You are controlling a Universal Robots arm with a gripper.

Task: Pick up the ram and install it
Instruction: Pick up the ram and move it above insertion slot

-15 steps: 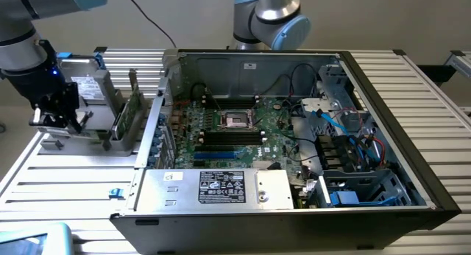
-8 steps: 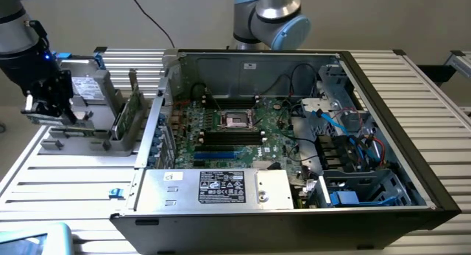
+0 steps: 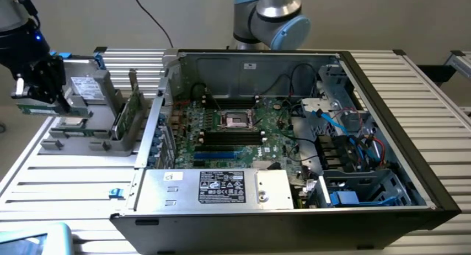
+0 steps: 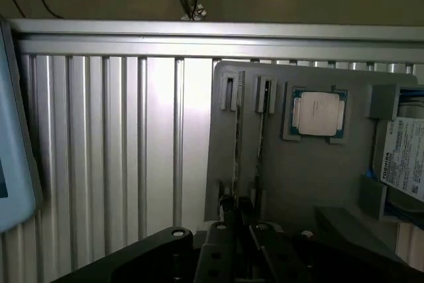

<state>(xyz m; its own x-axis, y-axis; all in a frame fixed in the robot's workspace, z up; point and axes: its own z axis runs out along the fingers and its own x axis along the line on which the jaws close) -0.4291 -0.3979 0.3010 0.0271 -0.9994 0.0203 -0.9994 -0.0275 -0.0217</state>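
While over the gray tray (image 3: 74,145) — end effector (image 3: 44,103) nearly closed, clamped on the thin green ram (image 3: 28,109).

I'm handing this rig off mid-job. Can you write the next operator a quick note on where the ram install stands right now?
Gripper: jaws shut on the ram, which it holds roughly level.
Ram: in the air above the gray parts holder at the exterior view's left, outside the open computer case.
Done: the ram is picked up and clear of the holder.
Left: the ram is not yet in the black memory slots on the motherboard, so the install is not done.
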